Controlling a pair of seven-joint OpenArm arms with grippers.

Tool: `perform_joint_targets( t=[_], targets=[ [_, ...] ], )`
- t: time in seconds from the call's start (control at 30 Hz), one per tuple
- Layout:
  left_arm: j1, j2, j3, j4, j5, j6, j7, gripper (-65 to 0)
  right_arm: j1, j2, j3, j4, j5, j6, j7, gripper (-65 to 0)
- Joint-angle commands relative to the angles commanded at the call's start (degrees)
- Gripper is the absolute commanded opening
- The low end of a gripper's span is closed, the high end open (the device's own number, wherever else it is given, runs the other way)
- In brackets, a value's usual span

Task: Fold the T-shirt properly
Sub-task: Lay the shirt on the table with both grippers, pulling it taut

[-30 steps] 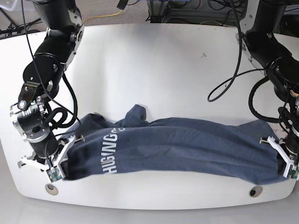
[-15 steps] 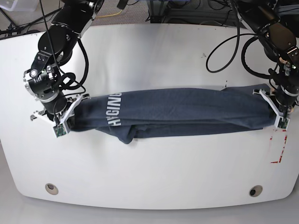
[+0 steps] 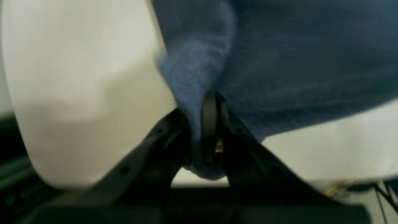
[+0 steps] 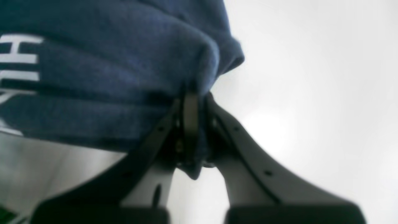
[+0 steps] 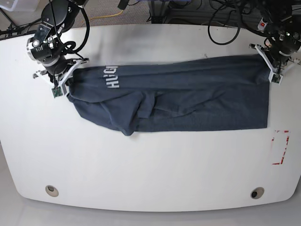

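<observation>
Both arms have carried the dark navy cotton T-shirt toward 12 o'clock on the white counter.
Left gripper and right gripper jaws clamp its top corners; the base view and both wrist views show it draped.

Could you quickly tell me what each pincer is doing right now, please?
Left pincer: closed on the T-shirt, at its corner.
Right pincer: closed on the T-shirt's other end.

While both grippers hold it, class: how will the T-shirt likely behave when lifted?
Probably floppy: the T-shirt sags in wrinkles between the left gripper and right gripper. Likely light and grippy, bunching in the pinches.
</observation>
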Motion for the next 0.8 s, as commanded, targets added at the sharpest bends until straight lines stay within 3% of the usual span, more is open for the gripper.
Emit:
perform_joint_targets(
  t=[0.2,0.37,0.43,0.6,0.8],
  targets=[
    [1.05,-1.32,-0.26,-1.93,0.0,0.0,0.0,-65.0,-5.8,0.44,0.09,-0.53,6.86,0.0,-1.49,-65.0],
    [0.97,-1.32,0.0,-1.93,0.0,0.0,0.0,-65.0,-6.51,0.35,0.0,-0.7,9.23,0.0,-1.85,-65.0],
    [0.97,-1.32,0.09,-1.93,0.0,0.0,0.0,-65.0,-6.42,0.35,0.0,-0.7,9.85,0.0,-3.34,-61.4],
    [0.79,-1.32,0.09,-1.93,0.26,0.0,0.0,-65.0,-6.33,2.2,0.18,-0.7,16.09,0.0,-8.0,-43.3],
    [0.7,-1.32,0.18,-2.02,0.35,0.0,-0.35,-65.0,-6.07,6.51,0.18,-5.63,32.79,0.0,-12.66,-27.7]
  ],
)
